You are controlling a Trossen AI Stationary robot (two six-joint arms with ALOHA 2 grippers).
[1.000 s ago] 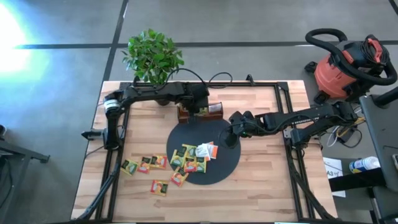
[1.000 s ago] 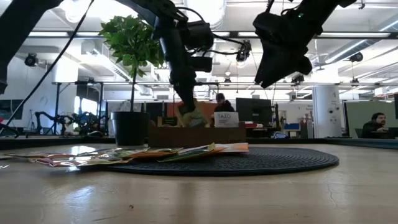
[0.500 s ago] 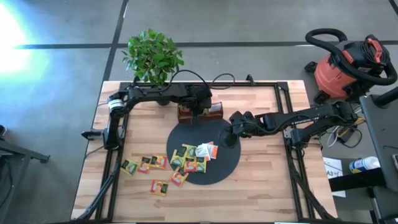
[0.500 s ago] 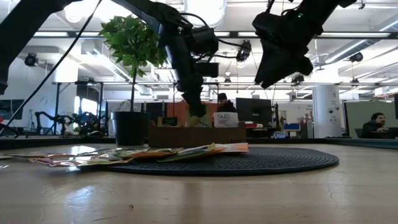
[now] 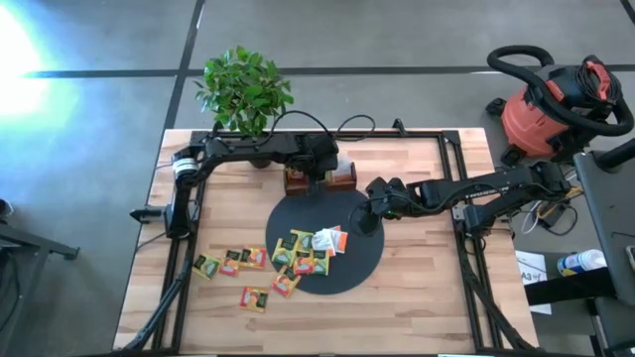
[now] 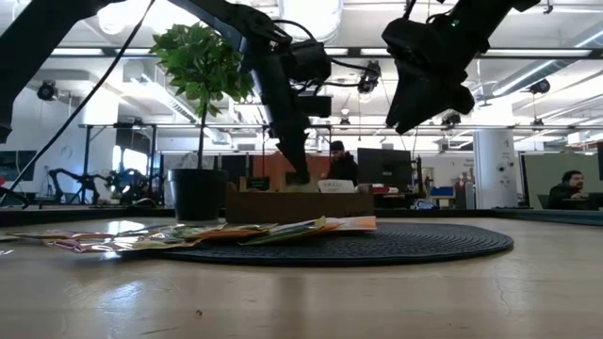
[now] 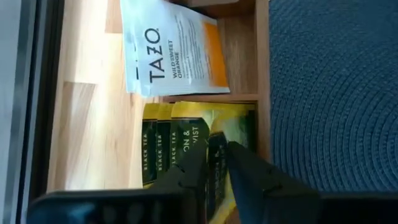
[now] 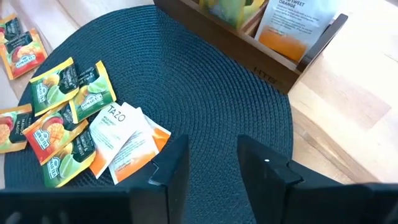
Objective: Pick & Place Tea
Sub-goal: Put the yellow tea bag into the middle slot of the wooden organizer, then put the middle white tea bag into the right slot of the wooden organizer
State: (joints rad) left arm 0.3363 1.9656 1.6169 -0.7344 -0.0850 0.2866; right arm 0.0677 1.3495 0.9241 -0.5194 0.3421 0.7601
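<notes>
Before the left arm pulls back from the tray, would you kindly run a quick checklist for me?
1. Left gripper over the wooden tray: ok.
2. Yellow sachet inside a compartment: ok.
3. Sachet fully released: cannot tell.
4. White-and-orange sachet in the neighbouring compartment: ok.
5. Right gripper open, empty, above the black mat: ok.
6. Loose sachets left to pick: ok.

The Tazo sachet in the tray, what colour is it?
White with orange, the Tazo sachet shows best in the left wrist view.
</notes>
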